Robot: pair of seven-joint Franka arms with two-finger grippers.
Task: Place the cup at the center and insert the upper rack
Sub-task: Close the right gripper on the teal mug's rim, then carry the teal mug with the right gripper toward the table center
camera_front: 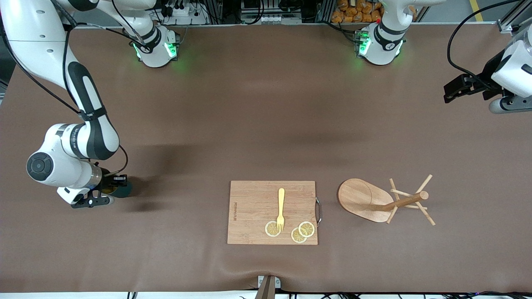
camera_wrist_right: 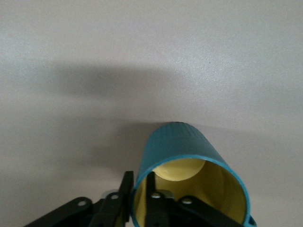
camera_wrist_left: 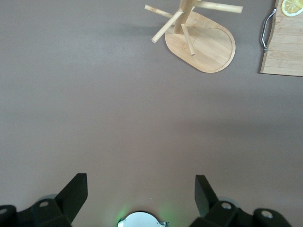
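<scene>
The dark teal cup (camera_front: 123,189) with a yellowish inside is low at the right arm's end of the table. My right gripper (camera_front: 111,187) is closing on its rim, one finger inside and one outside, as the right wrist view shows on the cup (camera_wrist_right: 184,146) and gripper (camera_wrist_right: 140,184). The wooden mug tree (camera_front: 362,200) stands on its oval base beside the cutting board, toward the left arm's end; it also shows in the left wrist view (camera_wrist_left: 208,45). My left gripper (camera_front: 455,90) is open and empty, up over the table's left-arm end (camera_wrist_left: 141,189).
A rectangular wooden cutting board (camera_front: 253,211) with a metal handle lies near the front edge, also seen in the left wrist view (camera_wrist_left: 284,52). A yellow fork (camera_front: 281,205) and lemon slices (camera_front: 306,229) lie on it. Brown cloth covers the table.
</scene>
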